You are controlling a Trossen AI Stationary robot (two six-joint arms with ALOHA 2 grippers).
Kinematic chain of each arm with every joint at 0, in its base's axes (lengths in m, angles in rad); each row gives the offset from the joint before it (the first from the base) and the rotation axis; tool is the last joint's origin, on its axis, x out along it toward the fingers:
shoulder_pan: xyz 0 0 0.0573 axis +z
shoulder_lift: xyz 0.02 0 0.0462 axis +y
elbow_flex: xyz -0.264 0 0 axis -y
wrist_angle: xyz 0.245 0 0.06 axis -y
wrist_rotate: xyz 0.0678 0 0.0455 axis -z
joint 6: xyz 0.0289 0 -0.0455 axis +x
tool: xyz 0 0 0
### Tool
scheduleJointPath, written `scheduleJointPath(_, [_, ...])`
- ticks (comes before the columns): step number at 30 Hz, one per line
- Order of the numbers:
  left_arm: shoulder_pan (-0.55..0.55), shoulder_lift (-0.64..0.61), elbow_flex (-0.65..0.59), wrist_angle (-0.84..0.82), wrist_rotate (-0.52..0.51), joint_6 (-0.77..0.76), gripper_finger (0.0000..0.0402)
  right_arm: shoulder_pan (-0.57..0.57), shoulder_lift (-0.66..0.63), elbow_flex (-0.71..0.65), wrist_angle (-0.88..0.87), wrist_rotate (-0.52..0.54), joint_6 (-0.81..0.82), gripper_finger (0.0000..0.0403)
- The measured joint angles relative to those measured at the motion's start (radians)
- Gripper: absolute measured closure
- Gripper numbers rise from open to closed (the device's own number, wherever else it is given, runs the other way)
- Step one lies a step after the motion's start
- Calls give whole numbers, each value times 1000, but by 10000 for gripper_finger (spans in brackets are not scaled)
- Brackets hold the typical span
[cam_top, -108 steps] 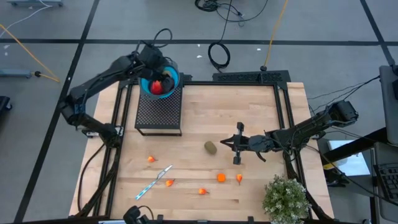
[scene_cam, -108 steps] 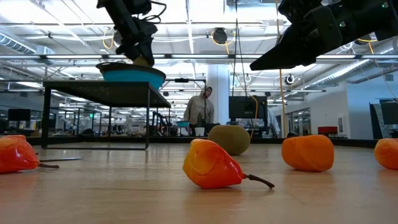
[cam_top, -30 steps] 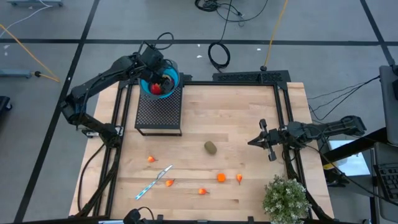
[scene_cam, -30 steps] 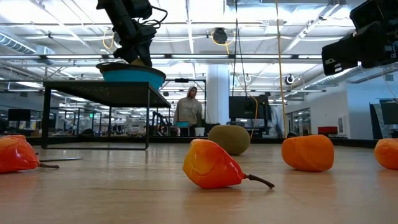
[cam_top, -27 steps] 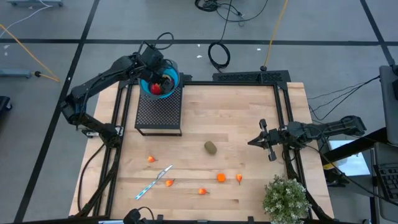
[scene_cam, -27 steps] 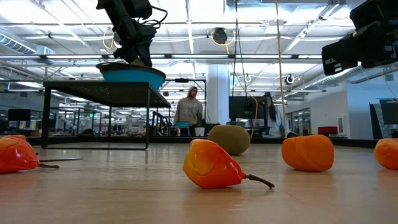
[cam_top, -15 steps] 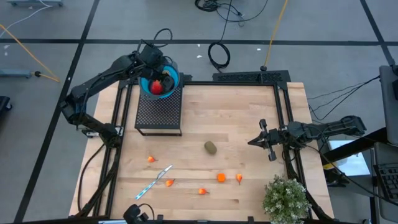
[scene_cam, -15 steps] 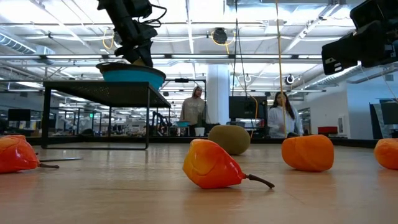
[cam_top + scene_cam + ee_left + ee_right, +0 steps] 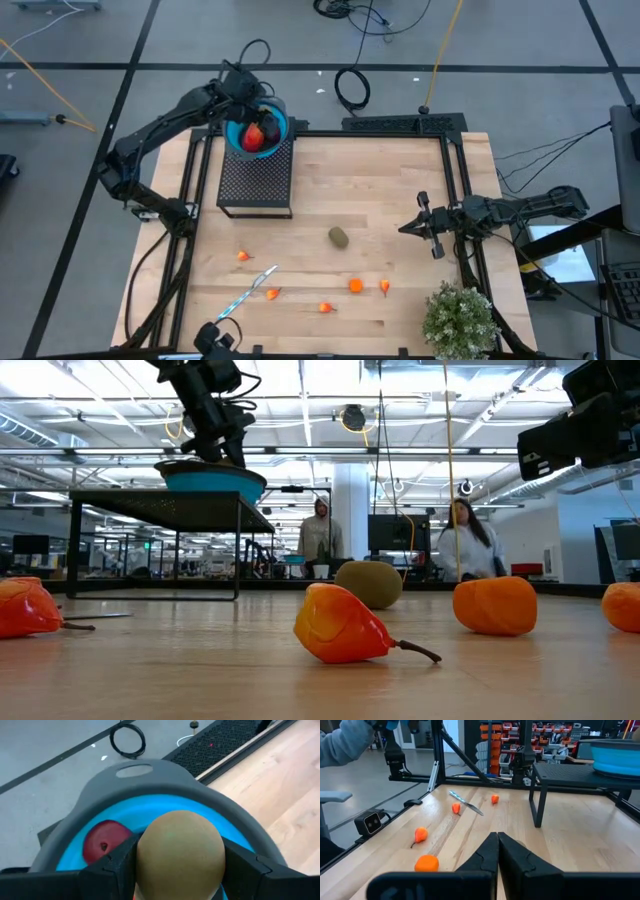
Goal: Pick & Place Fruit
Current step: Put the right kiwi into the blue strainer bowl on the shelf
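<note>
My left gripper [image 9: 250, 118] hangs over the blue bowl [image 9: 283, 125] on the black mesh stand [image 9: 255, 180] at the table's far left, shut on an olive-brown oval fruit [image 9: 180, 850]. A dark red round fruit [image 9: 102, 842] lies in the bowl. On the table rest a second olive-brown oval [image 9: 339, 237] and several small orange pieces [image 9: 355, 285]. My right gripper [image 9: 405, 228] is shut on nothing, above the table's right side and away from all the fruit. My left gripper pinches the olive-brown oval fruit between its two fingers [image 9: 117, 865], one on each of its sides [image 9: 142, 855]. The fingers come from above, pointing down into the bowl. The fruit sits over the bowl's blue inside; whether it touches the bowl I cannot tell.
A thin silver-blue stick [image 9: 248, 293] lies near the table's near left, among orange pieces [image 9: 272, 293]. A bushy green plant [image 9: 460, 318] stands at the near right corner. People [image 9: 465, 540] move in the room behind the table. Bare wood lies in the table's middle.
My left gripper has shifted a little toward the far side over the bowl, staying shut on the oval fruit. People in the room behind have walked across.
</note>
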Motion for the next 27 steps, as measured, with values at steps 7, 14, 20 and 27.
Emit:
scheduleJointPath(7, [-6, 19, -2, 0, 3, -19, 183, 0, 0, 0, 6, 0, 0, 403])
scheduleJointPath(14, [-7, 78, -2, 5, 9, -15, 183, 0, 0, 0, 6, -2, 0, 403])
scheduleJointPath(20, [1, 79, -2, 12, 4, -14, 183, 0, 0, 0, 5, -1, 0, 403])
scheduleJointPath(27, [6, 79, -2, 9, 8, -7, 169, 0, 0, 0, 5, -1, -2, 403])
